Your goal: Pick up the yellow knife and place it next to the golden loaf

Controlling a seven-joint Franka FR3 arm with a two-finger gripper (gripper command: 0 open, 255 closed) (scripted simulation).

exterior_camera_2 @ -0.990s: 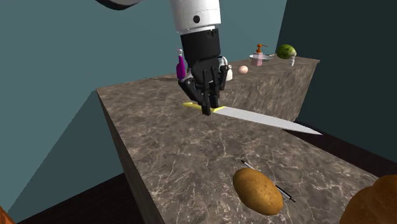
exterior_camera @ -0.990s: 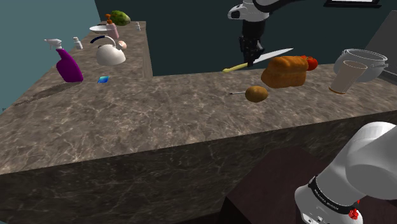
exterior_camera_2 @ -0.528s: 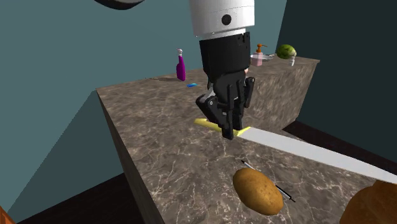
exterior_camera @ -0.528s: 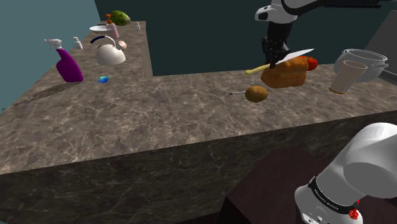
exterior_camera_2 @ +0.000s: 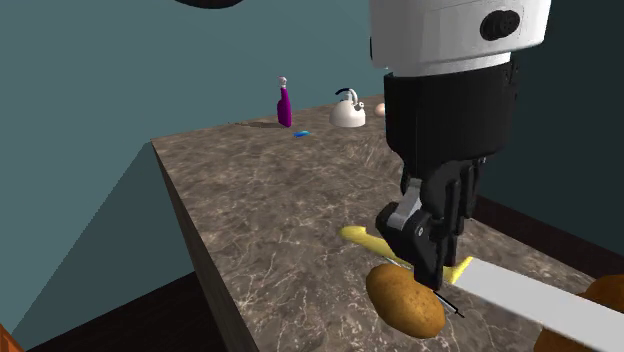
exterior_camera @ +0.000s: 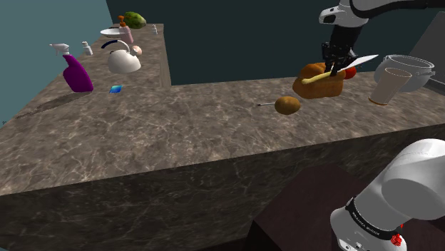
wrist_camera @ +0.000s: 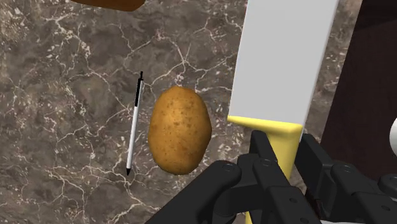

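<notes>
Carried across from over bare counter [exterior_camera: 178, 128], the gripper [exterior_camera: 333, 68] now hangs beside the loaf [exterior_camera: 321, 87], much nearer the second exterior camera than a second ago. Its jaws are clenched on the yellow handle of the knife [exterior_camera: 360, 61], which is in the air and touches nothing else.

Several things could go wrong, as I judge it. A straight descent would set the knife down close beside the potato. The potato [exterior_camera: 287, 105] lies near the loaf at about 7 o'clock in the shoulder view, with a thin pen [wrist_camera: 133, 124] just beside it, so the clear ground on that side is tight. The long blade reaches toward 2 o'clock, near the tomato [exterior_camera: 349, 70] and toward the cup [exterior_camera: 389, 87], and a swing could clip either. In the wrist view the blade's edge appears to run close to the counter's rim, so a release further that way might let it tip off. So much blade ahead of the grip could also make the knife pivot between the fingers.

The fingers clasp the handle close to its blade end. In the wrist view the blade runs straight out from the fingertips toward 12 o'clock. In the second exterior view the handle's tail shows at 9 o'clock of the fingers and the blade leaves toward 4 o'clock.
</notes>
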